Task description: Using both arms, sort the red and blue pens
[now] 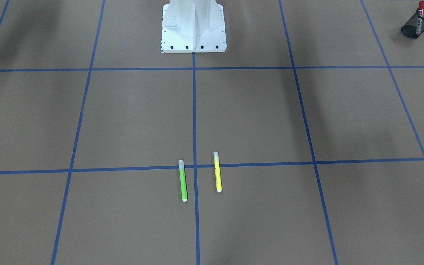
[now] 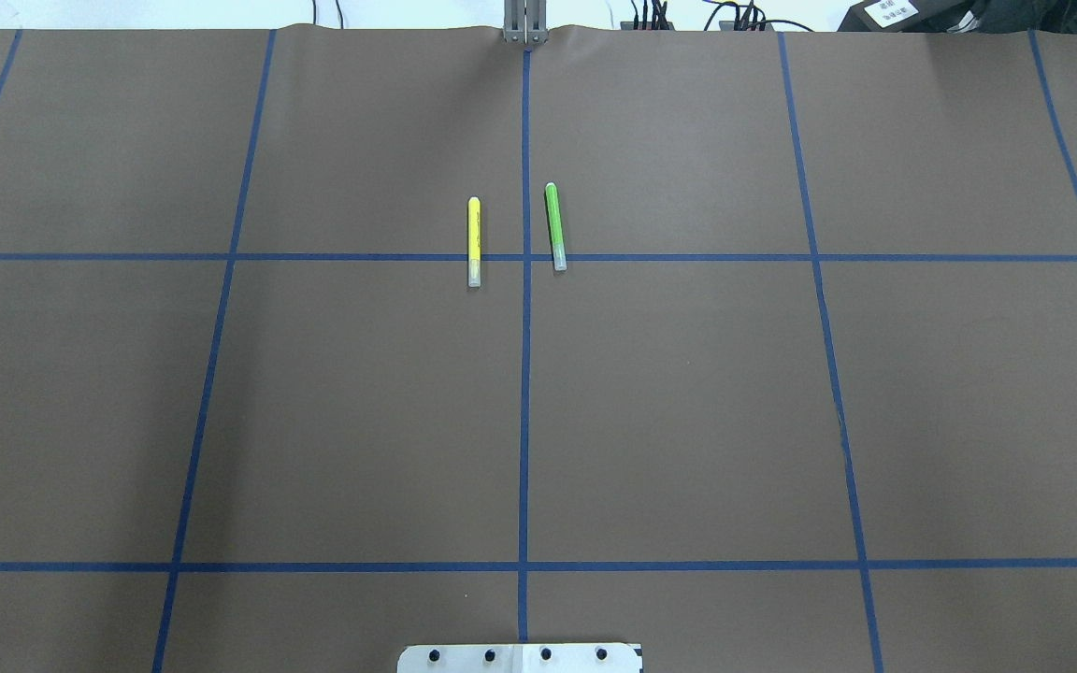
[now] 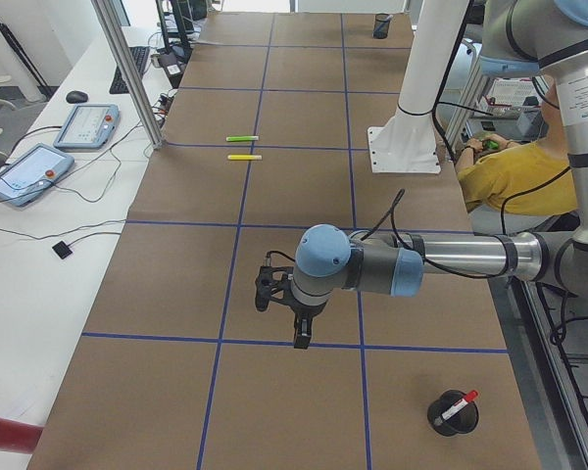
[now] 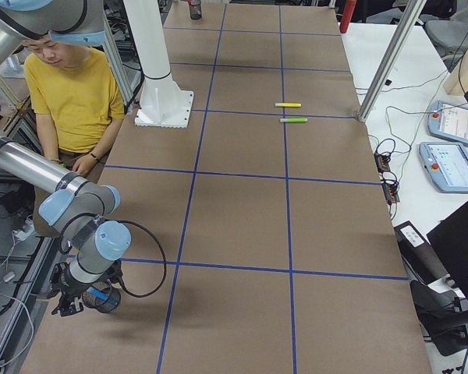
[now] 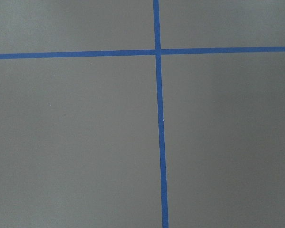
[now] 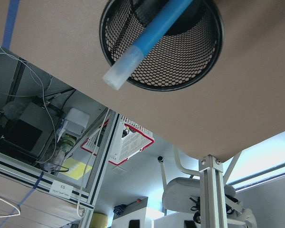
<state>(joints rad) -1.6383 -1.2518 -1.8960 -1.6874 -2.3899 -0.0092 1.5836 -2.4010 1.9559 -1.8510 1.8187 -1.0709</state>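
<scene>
Brown taped desk (image 2: 688,421). Blue pen (image 6: 151,37) leans in mesh cup (image 6: 192,61) close by the jaws of the right arm (image 4: 101,238), which is folded low. Jaw opening cannot be told.

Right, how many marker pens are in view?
4: green-barrelled marker and yellow-barrelled marker mid-table; red-capped white marker in one black mesh cup; blue-barrelled marker in another mesh cup. Cups may hide more.

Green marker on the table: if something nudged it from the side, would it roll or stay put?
Probably it would roll: the green marker looks like a slim round barrel lying flat on the smooth brown table. It likely stays stiff, lying dead straight. Being so thin, it seems light; a push could send it toward the yellow marker.
</scene>
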